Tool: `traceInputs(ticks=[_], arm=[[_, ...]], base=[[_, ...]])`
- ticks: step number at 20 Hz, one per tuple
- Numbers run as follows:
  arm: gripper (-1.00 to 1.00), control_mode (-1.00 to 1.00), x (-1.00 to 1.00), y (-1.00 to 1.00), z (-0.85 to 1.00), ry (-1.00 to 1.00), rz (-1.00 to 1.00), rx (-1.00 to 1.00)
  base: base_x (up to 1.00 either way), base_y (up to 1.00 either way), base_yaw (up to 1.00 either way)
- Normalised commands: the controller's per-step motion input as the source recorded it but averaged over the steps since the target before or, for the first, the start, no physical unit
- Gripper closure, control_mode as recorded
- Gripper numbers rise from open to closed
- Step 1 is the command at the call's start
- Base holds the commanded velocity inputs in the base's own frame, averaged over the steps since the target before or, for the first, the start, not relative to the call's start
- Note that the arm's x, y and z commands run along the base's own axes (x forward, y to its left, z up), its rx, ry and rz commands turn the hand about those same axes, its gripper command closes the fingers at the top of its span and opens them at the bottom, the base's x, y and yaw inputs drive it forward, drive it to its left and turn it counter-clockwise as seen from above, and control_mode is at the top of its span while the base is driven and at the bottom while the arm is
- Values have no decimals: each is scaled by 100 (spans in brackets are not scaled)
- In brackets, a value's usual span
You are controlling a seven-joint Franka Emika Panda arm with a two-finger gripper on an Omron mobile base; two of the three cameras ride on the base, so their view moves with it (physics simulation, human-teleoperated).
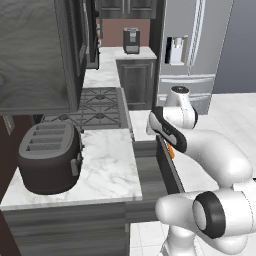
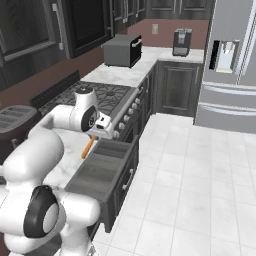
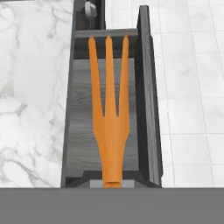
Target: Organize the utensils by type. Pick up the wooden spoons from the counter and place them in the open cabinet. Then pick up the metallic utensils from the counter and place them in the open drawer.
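Gripper is clamped on the orange fork, tines pointing out over the open drawer. I'd say lower it a bit, keep it centred btwn the walls w/ no tilt, then let go.

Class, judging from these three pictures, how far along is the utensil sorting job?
Looks nearly done: no utensils lie on the visible counter. In hand: the gripper holds the orange fork above the open drawer. Left: releasing it there. The cabinet's contents cannot be seen.
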Motion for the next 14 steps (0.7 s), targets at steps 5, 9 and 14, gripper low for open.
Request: traceInputs(ticks=[5,9,14], arm=[[100,-100,7,-7,-57,-1,-1,0],[100,-100,0,-11,-58,-3,0,0],[100,-100,1,-14,-47,-3,0,0]], base=[[0,0,0],[0,0,0],[0,0,0]])
